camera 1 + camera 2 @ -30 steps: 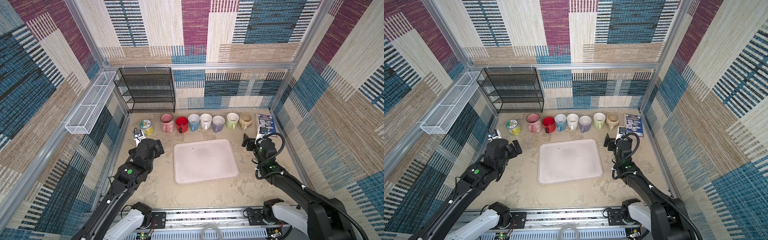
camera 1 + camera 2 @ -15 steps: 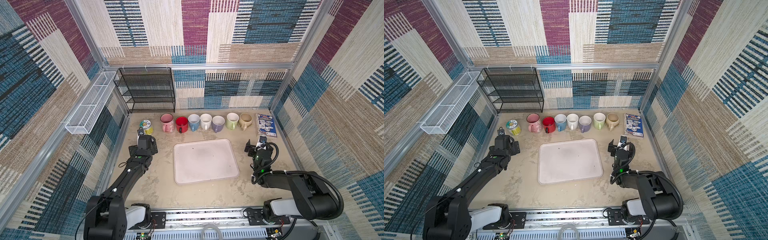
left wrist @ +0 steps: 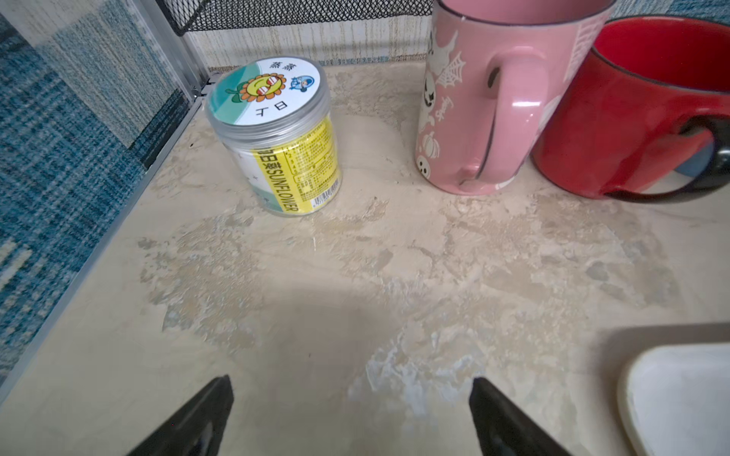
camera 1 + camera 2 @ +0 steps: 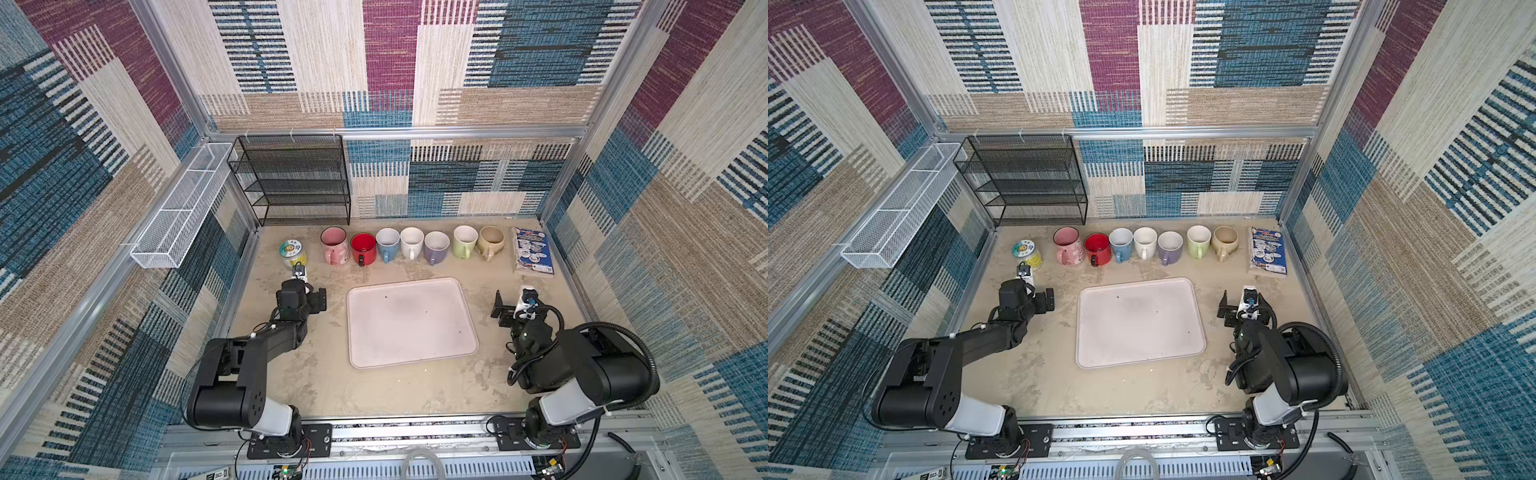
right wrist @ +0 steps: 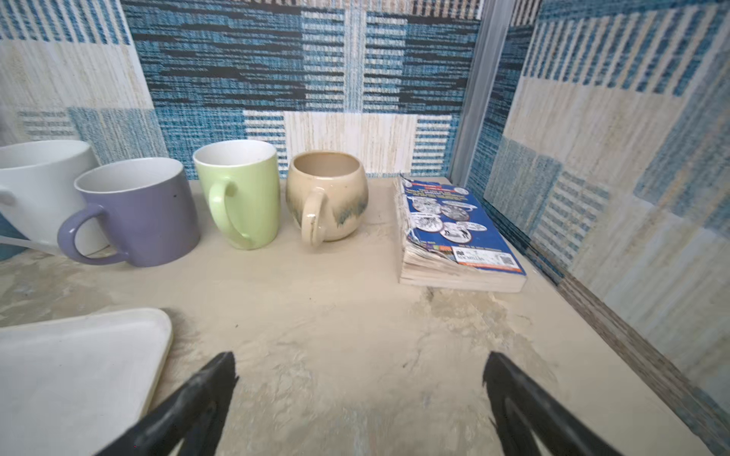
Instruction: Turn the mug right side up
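Mugs (image 4: 411, 242) stand seven in a row along the back of the desk (image 4: 324, 386), mouths up and handles turned toward the arms. None is upside down in any view, so the turning looks done, and I cannot tell which mug it concerned.

They look like glazed ceramic, so I judge them stiff, rather heavy, slick on the outside and likely to chip or break if dropped. The surest hold would be across the wall at the rim, one jaw inside and one outside. The handle is the other option, though a mug may swing on it. The pink, red, blue, white and purple ones stand close together, leaving little room between them.

Both sets of jaws are spread wide and empty. The left arm (image 4: 266, 336) lies low beside the tray (image 4: 411, 357), near the jar (image 4: 293, 253). The right arm (image 4: 582, 365) lies on the tray's other side, near the book (image 4: 534, 255).
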Available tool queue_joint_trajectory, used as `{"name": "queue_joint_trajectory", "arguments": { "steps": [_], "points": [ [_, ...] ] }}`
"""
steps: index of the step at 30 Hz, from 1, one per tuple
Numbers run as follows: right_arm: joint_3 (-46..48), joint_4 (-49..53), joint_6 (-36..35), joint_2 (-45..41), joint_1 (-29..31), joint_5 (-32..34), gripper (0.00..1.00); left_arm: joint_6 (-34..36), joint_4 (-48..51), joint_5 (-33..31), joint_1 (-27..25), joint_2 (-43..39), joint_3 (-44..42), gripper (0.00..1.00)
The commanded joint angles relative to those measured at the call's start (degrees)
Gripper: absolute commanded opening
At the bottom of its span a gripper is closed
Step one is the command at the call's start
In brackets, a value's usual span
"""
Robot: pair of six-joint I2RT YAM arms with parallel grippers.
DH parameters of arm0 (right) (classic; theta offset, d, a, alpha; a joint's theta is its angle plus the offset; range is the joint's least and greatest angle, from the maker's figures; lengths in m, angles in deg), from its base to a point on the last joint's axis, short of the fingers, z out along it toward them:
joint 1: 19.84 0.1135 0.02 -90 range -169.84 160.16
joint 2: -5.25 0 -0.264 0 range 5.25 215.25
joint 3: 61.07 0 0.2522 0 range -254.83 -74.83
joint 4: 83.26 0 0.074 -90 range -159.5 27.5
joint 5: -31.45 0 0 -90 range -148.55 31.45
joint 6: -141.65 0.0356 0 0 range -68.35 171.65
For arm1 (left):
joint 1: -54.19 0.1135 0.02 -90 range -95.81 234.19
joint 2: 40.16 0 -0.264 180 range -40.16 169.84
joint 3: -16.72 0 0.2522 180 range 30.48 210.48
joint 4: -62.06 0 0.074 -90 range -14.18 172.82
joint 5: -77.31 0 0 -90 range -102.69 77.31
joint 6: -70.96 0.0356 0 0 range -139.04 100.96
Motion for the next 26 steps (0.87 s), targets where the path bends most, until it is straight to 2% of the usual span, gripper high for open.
{"name": "queue_joint_trajectory", "arguments": {
  "steps": [1, 2, 3, 7, 12, 26],
  "points": [
    [-5.87, 3.02, 0.47, 0.43, -2.27, -8.72, 1.00, -0.92, -5.88, 6.42, 3.15, 0.98, -0.18, 0.99],
    [-8.12, 9.22, 1.89, -0.36, -4.06, -11.45, 1.00, -0.76, -8.67, 6.99, 3.32, 1.07, -0.63, 0.99],
    [-7.93, 9.56, 2.59, -0.61, -5.43, -13.69, 1.00, -0.71, -7.59, 7.02, 3.31, 0.70, -0.45, 0.99],
    [-7.89, 9.32, 2.33, -0.66, -5.46, -13.61, 1.00, -0.40, -10.37, 5.83, 2.57, 0.18, -2.15, 0.99],
    [-7.68, 9.00, 2.34, -0.68, -5.46, -13.66, 1.00, 0.63, -15.63, 7.64, 2.35, 1.10, -4.73, 0.99],
    [-7.66, 8.87, 2.32, -0.69, -5.46, -13.68, 1.00, -0.01, -14.63, 9.57, 3.58, 1.63, -3.91, 0.99]
  ]
}}
